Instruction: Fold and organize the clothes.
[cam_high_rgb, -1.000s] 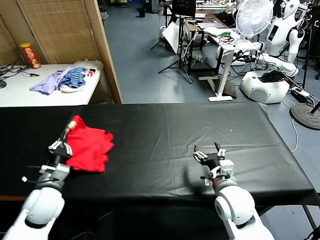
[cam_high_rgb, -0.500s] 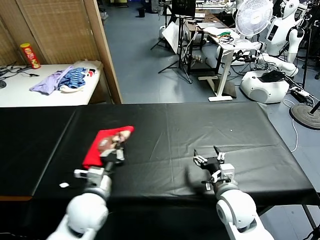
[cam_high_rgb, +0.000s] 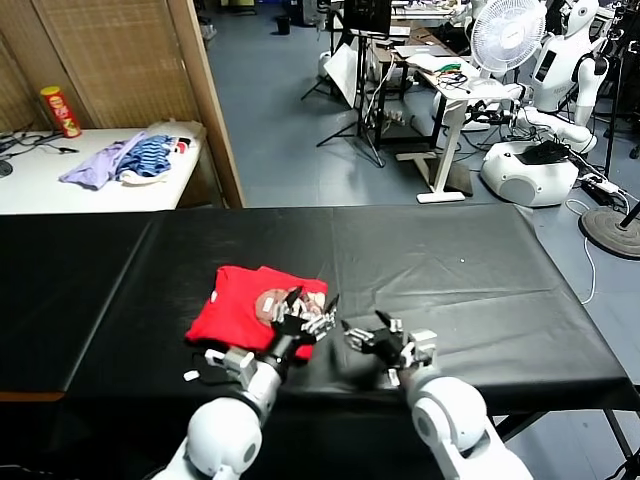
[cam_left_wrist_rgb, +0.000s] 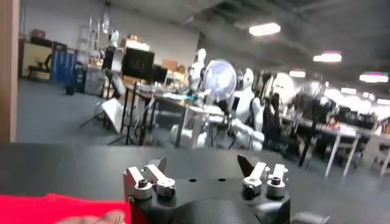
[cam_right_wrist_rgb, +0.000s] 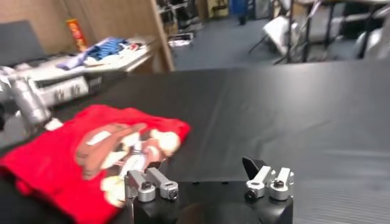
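Red T-shirt (cam_high_rgb: 258, 309) lies flat on the black-covered table (cam_high_rgb: 450, 270), folded into a rough rectangle near the front edge, left of the middle, with its bear print (cam_high_rgb: 272, 303) facing up. Half a second earlier it was a smaller bunched fold pinched by the left gripper (cam_high_rgb: 305, 318); a second ago it sat crumpled near the left end of the table. Now the cloth is spread wider and lies farther toward the centre, and the left gripper stands at the shirt's right front corner with its fingers spread wide, gripping nothing. The right gripper (cam_high_rgb: 385, 338) has shifted left along the front edge and hovers just beside the left one, its fingers wide apart and empty.

In the head view the left gripper covers the shirt's near right corner. The left wrist view catches only a red strip (cam_left_wrist_rgb: 58, 208) of the shirt. The right wrist view shows the print blurred.
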